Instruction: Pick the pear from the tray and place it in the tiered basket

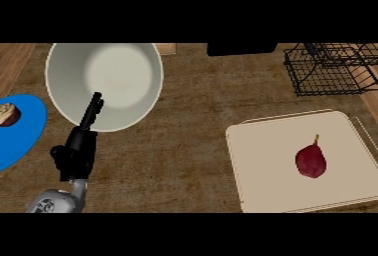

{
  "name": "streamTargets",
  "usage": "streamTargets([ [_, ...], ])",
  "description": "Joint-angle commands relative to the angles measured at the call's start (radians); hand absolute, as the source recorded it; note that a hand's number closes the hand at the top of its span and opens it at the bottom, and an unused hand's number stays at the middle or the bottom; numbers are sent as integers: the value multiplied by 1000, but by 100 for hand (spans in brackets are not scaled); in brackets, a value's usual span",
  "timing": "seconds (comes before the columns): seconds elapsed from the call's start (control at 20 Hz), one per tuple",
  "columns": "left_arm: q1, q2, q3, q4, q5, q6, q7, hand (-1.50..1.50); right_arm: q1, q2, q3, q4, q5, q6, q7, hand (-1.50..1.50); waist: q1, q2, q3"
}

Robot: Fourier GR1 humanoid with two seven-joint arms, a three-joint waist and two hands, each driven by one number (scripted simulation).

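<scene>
Black fingers on the left hand point(76, 152) look pretty much straight, so it's released and holding nothing. It's parked near the left edge of the wooden counter point(184, 155), fingers up, with the tips overlapping the lower rim of a big white bowl point(122, 75) that sits toward the far left corner. Just left of the hand, a blue plate point(26, 135) runs off the counter's left edge, with some brownish bit of food point(7, 115) on it that I honestly can't identify. The right hand doesn't show at all, so no idea what it's doing. Heading way across to the right side, there's a beige tray point(266, 150) close to the near right corner, and the dark red pear point(311, 161) is lying on it, roughly in the middle, stem pointing toward the far edge, nothing touching it. Up past the tray, in the far right corner, is the black wire tiered basket point(328, 70), partly cut off by the view, and from what shows there's nothing in it. So progress-wise I'd say the task hasn't really kicked off: the pear isn't picked, isn't lifted and isn't anywhere near the basket. The whole job is left to do, meaning reach over to the tray, grab the pear, carry it toward the far right corner and set it down in one of the basket's tiers.
</scene>
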Motion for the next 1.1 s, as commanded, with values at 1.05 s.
streamTargets([
  [1.05,-48,-28,-9,8,-50,-29,1,0,453,-400,-304,-367,915,-12,-64,-150,55,11,-17],
])
